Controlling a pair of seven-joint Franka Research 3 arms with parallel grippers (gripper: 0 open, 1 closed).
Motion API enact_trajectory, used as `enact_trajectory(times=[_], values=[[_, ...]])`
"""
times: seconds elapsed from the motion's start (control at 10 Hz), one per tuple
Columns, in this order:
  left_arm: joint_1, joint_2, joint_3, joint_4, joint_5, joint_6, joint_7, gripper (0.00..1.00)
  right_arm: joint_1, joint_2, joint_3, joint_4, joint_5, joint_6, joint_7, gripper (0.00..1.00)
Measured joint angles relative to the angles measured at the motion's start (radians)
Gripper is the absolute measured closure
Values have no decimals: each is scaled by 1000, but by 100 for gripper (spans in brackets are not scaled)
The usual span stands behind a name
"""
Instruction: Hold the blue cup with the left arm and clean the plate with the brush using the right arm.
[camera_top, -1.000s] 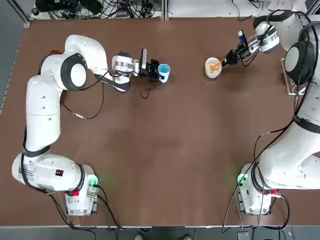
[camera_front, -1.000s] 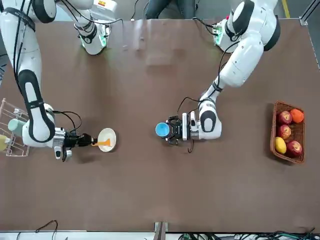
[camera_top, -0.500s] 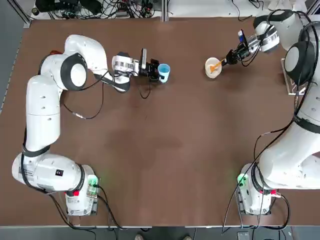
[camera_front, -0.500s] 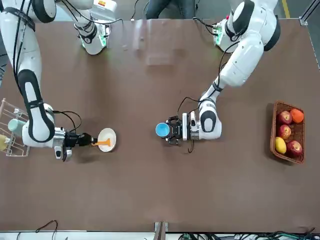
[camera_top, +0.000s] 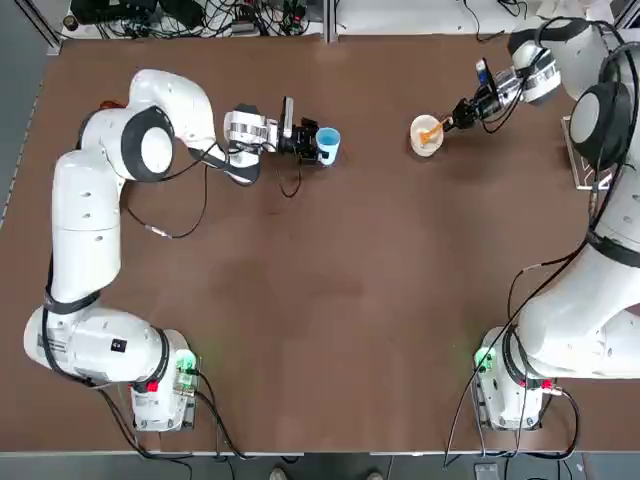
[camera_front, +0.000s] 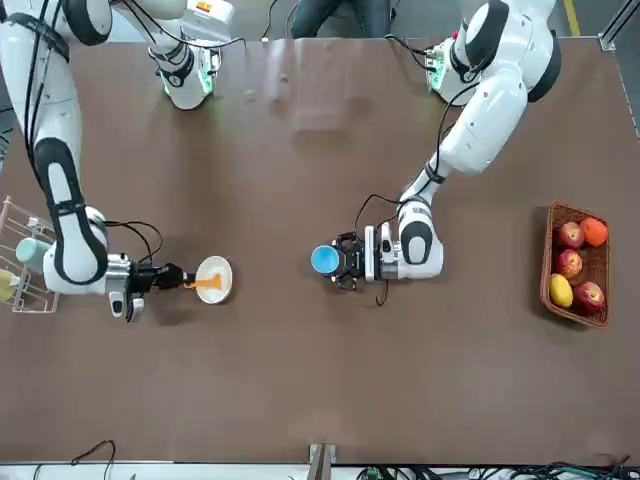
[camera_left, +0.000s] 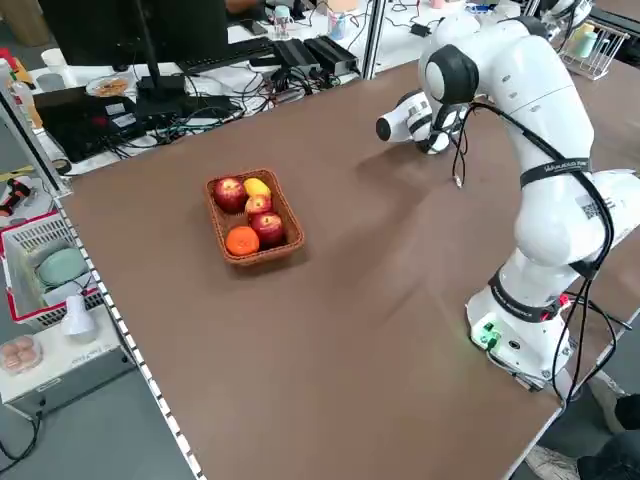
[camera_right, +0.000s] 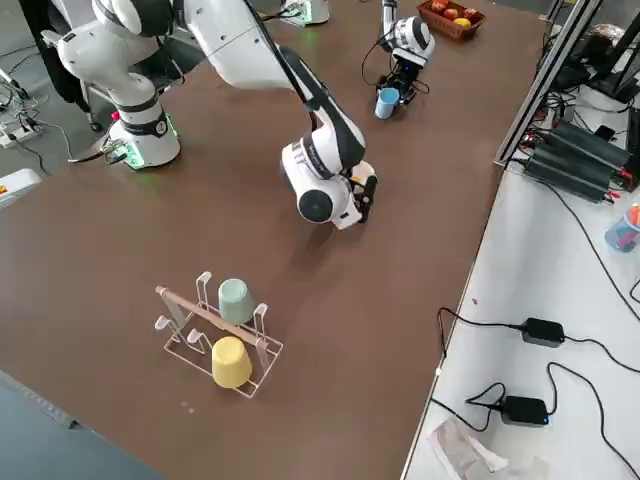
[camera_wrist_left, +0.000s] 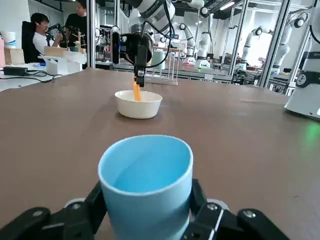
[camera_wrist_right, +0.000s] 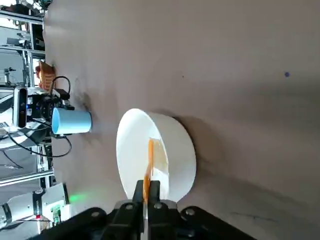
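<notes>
The right gripper (camera_wrist_right: 148, 192), clamped on the orange brush (camera_wrist_right: 149, 165), directs its long axis into the white bowl (camera_wrist_right: 182, 159), while the left gripper (camera_wrist_left: 147, 212), closed around the blue cup (camera_wrist_left: 146, 192), is farther from the bowl.

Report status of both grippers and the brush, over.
Left gripper shut on blue cup. Right gripper shut on brush, its end inside plate.

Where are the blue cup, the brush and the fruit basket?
The blue cup (camera_wrist_left: 145, 200): left wrist view, on its outer side wall between the fingers.
The brush (camera_wrist_right: 149, 167): right wrist view, on its orange stick.
The fruit basket (camera_front: 546, 262): front view, on its wicker rim.
</notes>
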Motion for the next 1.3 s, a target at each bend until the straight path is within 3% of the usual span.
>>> enact_trajectory(times=[0.2, 0.5, 0.9, 1.3], values=[[0, 0, 0, 1, 0, 0, 0, 31, -6, -16, -6, 8, 0, -49, 19, 96], [1, 0, 0, 1, 0, 0, 1, 31, -3, -102, -4, 23, -9, -82, 230, 96], [0, 0, -1, 2, 0, 0, 2, 31, 61, -247, -1, 24, -86, -83, 562, 96], [2, 0, -1, 2, 0, 0, 22, 31, 136, -346, 0, 3, -114, -75, 773, 96]])
